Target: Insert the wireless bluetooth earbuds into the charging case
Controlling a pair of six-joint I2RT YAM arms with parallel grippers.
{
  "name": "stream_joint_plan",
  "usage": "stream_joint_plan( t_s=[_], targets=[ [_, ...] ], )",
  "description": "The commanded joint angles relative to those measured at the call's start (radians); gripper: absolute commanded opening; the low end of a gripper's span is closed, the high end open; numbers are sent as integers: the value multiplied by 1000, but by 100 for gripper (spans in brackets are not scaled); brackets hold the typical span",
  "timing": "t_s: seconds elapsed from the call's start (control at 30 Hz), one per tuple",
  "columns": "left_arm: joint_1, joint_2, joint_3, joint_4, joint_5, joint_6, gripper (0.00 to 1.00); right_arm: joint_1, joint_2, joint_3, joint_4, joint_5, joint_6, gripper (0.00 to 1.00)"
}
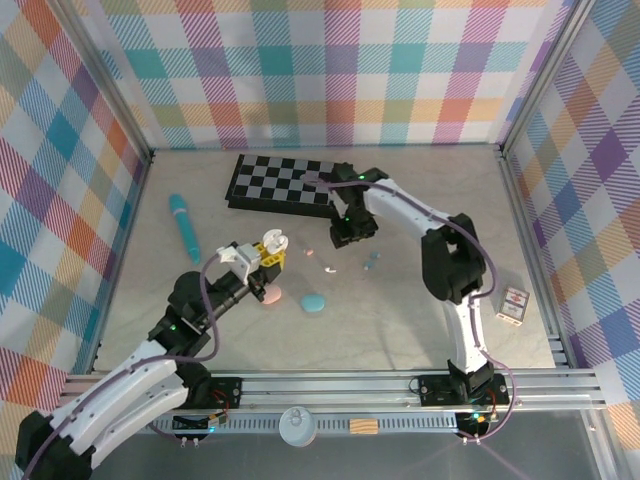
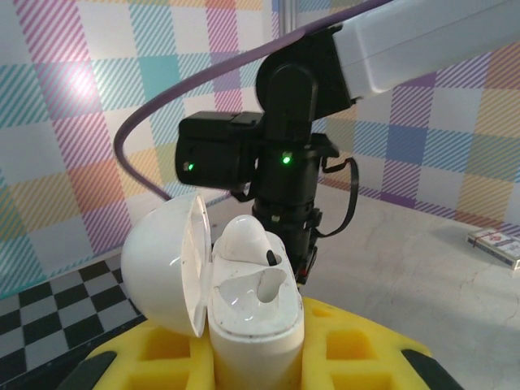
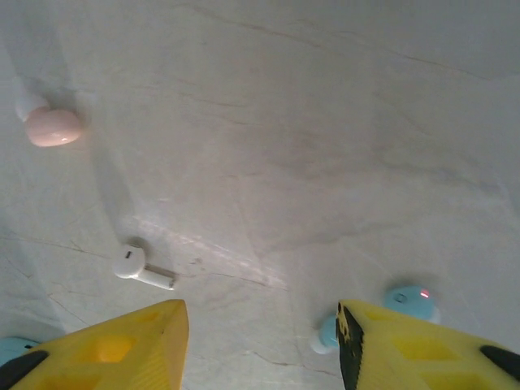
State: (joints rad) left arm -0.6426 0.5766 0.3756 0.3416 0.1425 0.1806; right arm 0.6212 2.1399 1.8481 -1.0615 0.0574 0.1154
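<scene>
My left gripper (image 1: pixel 262 255) (image 2: pixel 256 357) is shut on a white charging case (image 2: pixel 252 313), held upright with its lid (image 2: pixel 162 264) swung open to the left. One white earbud (image 2: pixel 244 240) sits in the far slot; the near slot is empty. My right gripper (image 1: pixel 350 232) (image 3: pixel 260 341) hovers open above the table with nothing between its yellow fingers (image 3: pixel 122 345). Below it lie a white earbud (image 3: pixel 142 268) (image 1: pixel 329 270), a pale pink earbud (image 3: pixel 50 126) (image 1: pixel 309 252) and two light blue earbuds (image 3: pixel 406 302) (image 1: pixel 370 262), the blue ones partly behind the right finger.
A pink case (image 1: pixel 270 296) and a light blue case (image 1: pixel 314 303) lie just right of my left gripper. A checkerboard (image 1: pixel 285 182) sits at the back, a teal stick (image 1: pixel 184 225) at the left, a small card box (image 1: pixel 513 305) at the right.
</scene>
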Motion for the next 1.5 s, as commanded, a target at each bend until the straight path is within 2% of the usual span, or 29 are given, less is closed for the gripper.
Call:
stream_joint_plan(
  t_s=[0.0,0.23,0.53,1.2,1.47],
  targets=[
    [4,-87,-10,-201,-41,12,0,47,65,104,-146,73,-59,50],
    [4,-138,24,-276,-32,54,0,150,206,275,-271,166,-104,49],
    [4,-137,20,-268,-12,64,0,219,301,349,-335,186,-168,41],
    [4,-127,10,-250,3,58,0,236,391,419,-377,245,-197,33],
    [4,-123,6,-249,4,56,0,236,421,483,-374,194,-189,33]
  ],
)
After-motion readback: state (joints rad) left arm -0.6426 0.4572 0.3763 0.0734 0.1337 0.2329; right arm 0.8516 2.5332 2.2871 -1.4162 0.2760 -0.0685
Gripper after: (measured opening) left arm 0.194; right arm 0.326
